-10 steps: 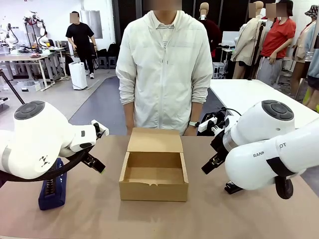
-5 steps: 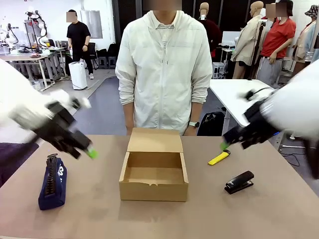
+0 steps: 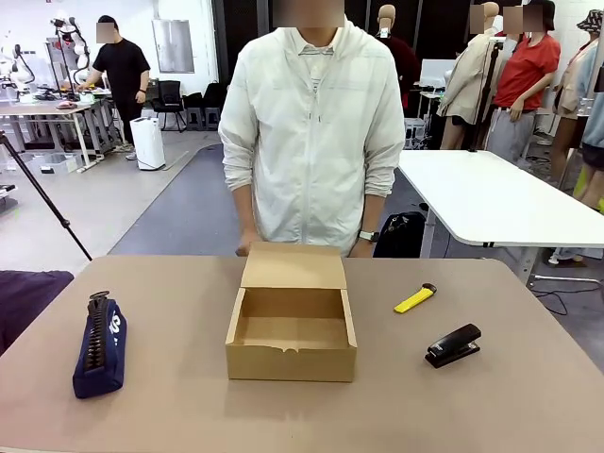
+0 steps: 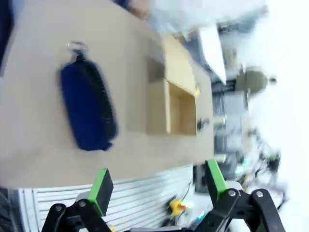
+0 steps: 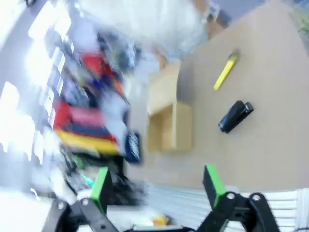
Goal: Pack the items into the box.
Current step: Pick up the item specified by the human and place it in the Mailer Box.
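A dark purple shape [image 3: 28, 297] is cut off at the left edge of the front view, with too little showing to identify it. The navy blue zip pencil pouch [image 3: 99, 346] lies on the left of the tan table [image 3: 491, 406], its white lettering unreadable. The open brown cardboard box [image 3: 291, 363] sits mid-table; its raised flap is between the hands of the person in a white jacket [image 3: 316, 132]. To its right lie the slim yellow stick tool with a black end [image 3: 415, 299] and, nearer, a black stapler [image 3: 453, 345]. Both wrist views are smeared. The left gripper [image 4: 158, 181] and the right gripper [image 5: 156, 183] have their fingers spread wide, holding nothing. Behind the person is a grey workshop floor with a white table [image 3: 481, 193].
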`<state>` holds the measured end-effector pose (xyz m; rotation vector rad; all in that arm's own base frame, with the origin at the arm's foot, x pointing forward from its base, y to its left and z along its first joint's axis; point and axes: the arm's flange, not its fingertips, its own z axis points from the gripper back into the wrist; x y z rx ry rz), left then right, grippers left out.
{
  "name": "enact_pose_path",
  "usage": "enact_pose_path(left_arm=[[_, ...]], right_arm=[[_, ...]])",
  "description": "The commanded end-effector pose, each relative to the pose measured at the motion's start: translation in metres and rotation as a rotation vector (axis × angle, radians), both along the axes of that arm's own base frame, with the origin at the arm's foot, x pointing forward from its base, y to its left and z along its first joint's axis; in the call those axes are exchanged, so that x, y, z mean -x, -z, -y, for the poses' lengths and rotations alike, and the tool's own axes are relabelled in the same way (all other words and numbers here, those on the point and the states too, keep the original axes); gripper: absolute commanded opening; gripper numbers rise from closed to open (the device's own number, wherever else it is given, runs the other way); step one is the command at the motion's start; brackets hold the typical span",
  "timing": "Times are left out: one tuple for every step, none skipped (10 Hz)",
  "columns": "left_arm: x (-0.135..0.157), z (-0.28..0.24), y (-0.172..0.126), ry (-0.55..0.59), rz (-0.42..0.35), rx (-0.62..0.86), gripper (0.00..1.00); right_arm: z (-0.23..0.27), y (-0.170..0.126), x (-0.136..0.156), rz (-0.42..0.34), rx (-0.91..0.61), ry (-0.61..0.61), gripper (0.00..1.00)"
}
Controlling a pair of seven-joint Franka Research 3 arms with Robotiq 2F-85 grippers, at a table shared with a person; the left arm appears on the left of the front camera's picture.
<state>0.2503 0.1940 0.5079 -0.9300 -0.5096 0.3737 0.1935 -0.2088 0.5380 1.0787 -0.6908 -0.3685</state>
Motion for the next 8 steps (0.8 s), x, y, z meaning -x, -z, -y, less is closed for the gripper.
enact_pose_path(left_arm=[[-0.013, 0.045, -0.026, 0.156, 0.046, -0.076, 1.00], [-0.013, 0.045, -0.026, 0.156, 0.046, -0.076, 1.00], [-0.013, 0.045, -0.026, 0.156, 0.046, -0.076, 1.00], [-0.013, 0.045, -0.026, 0.156, 0.046, -0.076, 1.00], [-0.013, 0.045, -0.026, 0.156, 0.046, -0.076, 1.00], [-0.013, 0.045, -0.026, 0.156, 0.046, -0.076, 1.00], [-0.013, 0.045, -0.026, 0.156, 0.046, -0.076, 1.00], [-0.013, 0.045, -0.026, 0.156, 0.046, -0.076, 1.00]], right_arm=[[-0.037, 0.085, -0.010, 0.113, -0.231, 0.135, 1.00], [-0.048, 0.091, -0.026, 0.101, -0.163, 0.167, 1.00], [0.034, 0.021, 0.008, 0.020, -0.138, 0.102, 1.00], [0.034, 0.021, 0.008, 0.020, -0.138, 0.102, 1.00], [0.034, 0.021, 0.008, 0.020, -0.138, 0.102, 1.00], [0.034, 0.021, 0.008, 0.020, -0.138, 0.102, 1.00], [0.034, 0.021, 0.008, 0.020, -0.138, 0.102, 1.00], [0.034, 0.021, 0.008, 0.020, -0.138, 0.102, 1.00]])
